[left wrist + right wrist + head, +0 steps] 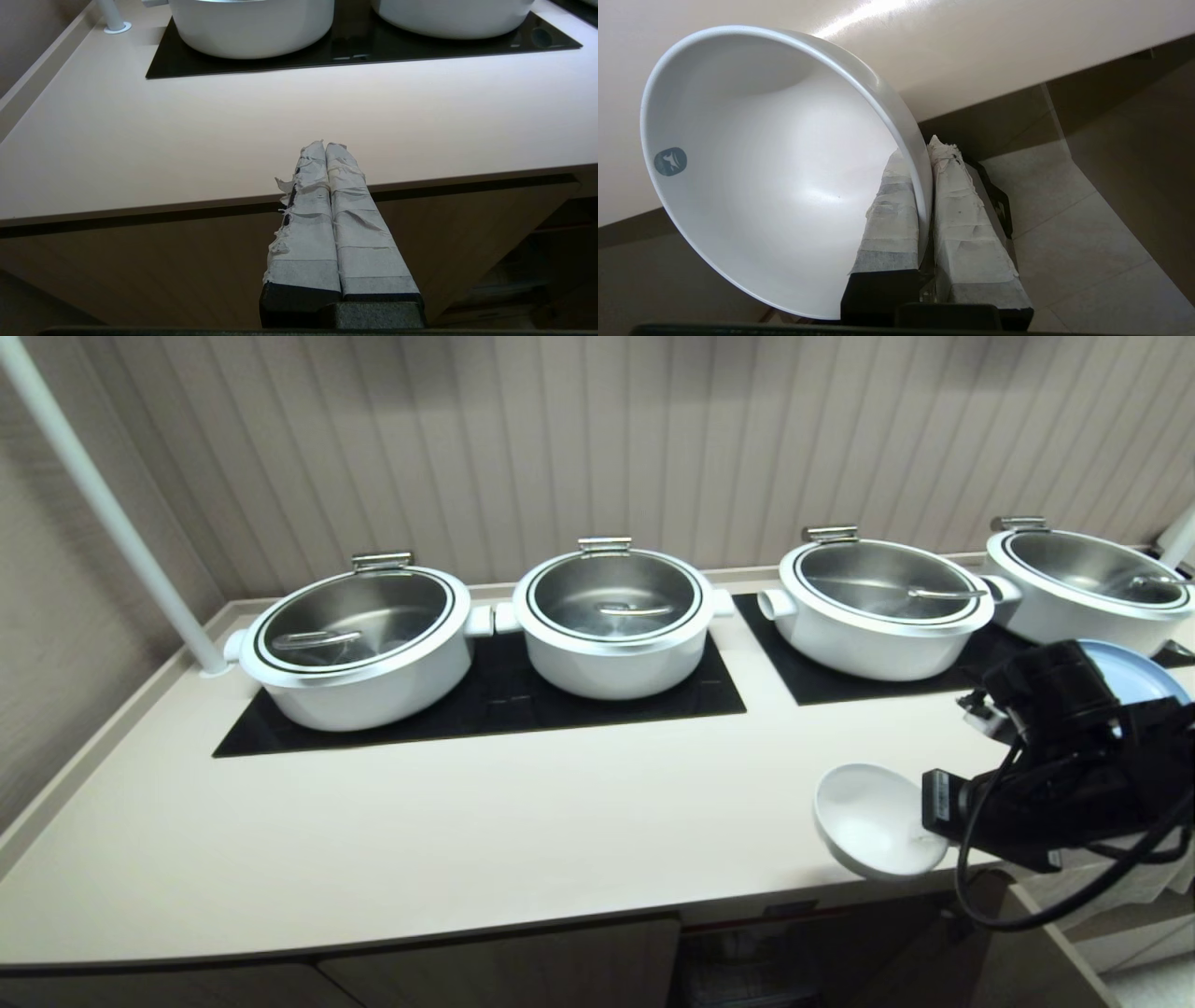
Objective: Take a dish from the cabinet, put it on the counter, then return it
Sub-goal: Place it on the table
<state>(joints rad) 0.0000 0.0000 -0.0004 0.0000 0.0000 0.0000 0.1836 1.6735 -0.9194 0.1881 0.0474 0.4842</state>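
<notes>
Head view: your right end effector (924,821) holds the bowl (873,817) by its rim, tilted, over the front edge of the desk (467,840), above the cabinet (523,966). Four lidded pots (611,625) sit well behind on black glass panels (485,705); a blue plate (1134,672) lies just behind the arm. The landing spot looks unobstructed.

Left wrist view: left end effector (325,154) pressed together, holding nothing, parked in front of the desk edge.

Right wrist view: taped fingers (892,219) pinch the bowl's wall, one inside, one outside. Glossy, likely slick and breakable; level it and set it down gently.
</notes>
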